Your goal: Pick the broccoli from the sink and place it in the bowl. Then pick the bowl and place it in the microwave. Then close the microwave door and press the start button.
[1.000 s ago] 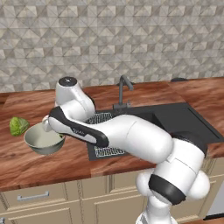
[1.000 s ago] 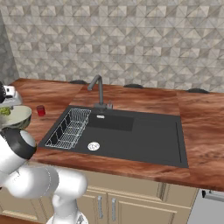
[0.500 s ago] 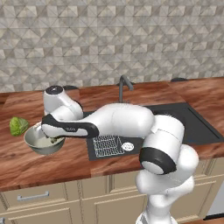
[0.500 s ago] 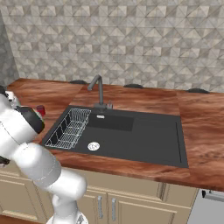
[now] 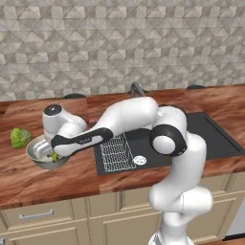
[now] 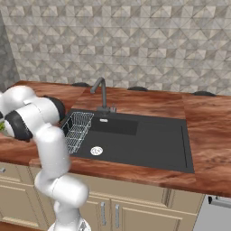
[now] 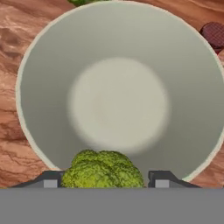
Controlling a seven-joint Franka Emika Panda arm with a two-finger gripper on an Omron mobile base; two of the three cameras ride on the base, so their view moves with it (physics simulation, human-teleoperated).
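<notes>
I see the tool (image 7: pixel 103 180) right above the bowl (image 7: pixel 118 52), its two dark fingertips (image 7: pixel 161 178) standing apart with the broccoli (image 7: pixel 103 169) sitting between them. The tips lie close on either side of the floret, so the tool grips the broccoli in a fairly wide hold. In the hand view the floret hangs over the near rim of the bowl, whose pale inside shows no other contents.

From the left base view, the tool (image 5: pixel 48 151) sits over the bowl (image 5: pixel 37 155) on the wooden worktop (image 5: pixel 72 179), left of the sink (image 5: pixel 201 139). A bit of green broccoli (image 5: pixel 55 156) shows at the bowl beneath the hand. A pale-green leafy ball (image 5: pixel 20 138) lies on the worktop just left of the bowl and slightly farther back.

The white wire rack (image 5: pixel 117 153) rests in the left end of the black sink, with the faucet (image 6: pixel 102 92) behind the basin.
</notes>
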